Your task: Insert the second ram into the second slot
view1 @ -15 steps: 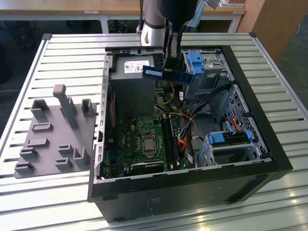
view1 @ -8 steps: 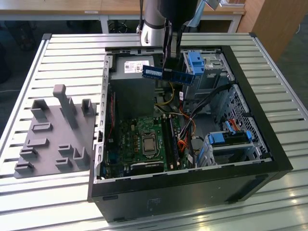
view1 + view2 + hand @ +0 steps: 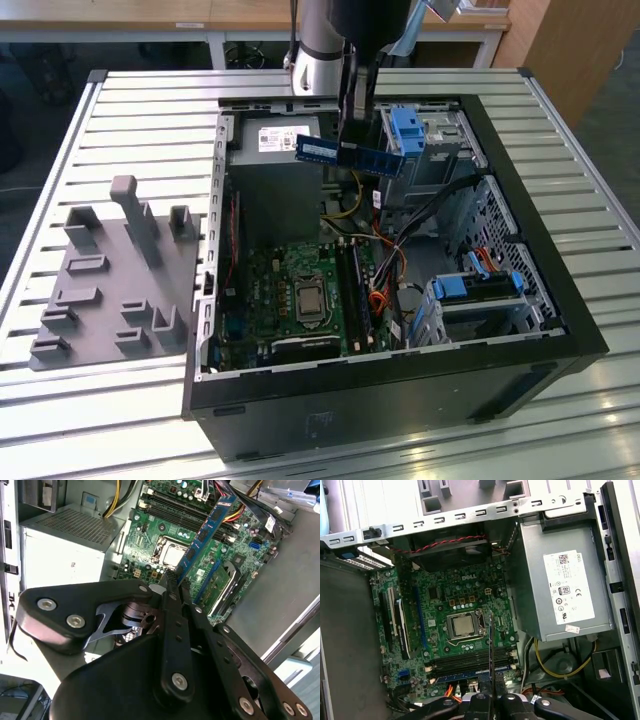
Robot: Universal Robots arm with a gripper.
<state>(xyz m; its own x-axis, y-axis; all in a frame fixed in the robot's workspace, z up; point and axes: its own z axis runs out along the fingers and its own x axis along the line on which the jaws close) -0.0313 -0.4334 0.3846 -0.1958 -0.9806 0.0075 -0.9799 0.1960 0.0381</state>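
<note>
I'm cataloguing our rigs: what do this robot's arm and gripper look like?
The arm is a silver-grey cylinder joined to a black section. The gripper is matte black, built of rounded flat links joined by silver screws, tapering to thin fingers.

Slatted metal table (image 3: pixel 150 110) bears computer case (image 3: pixel 380 425) and grey fixture (image 3: pixel 105 295).

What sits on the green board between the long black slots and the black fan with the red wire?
In the first wrist view, the processor in its square socket lies between the memory slots and the fan.
</note>
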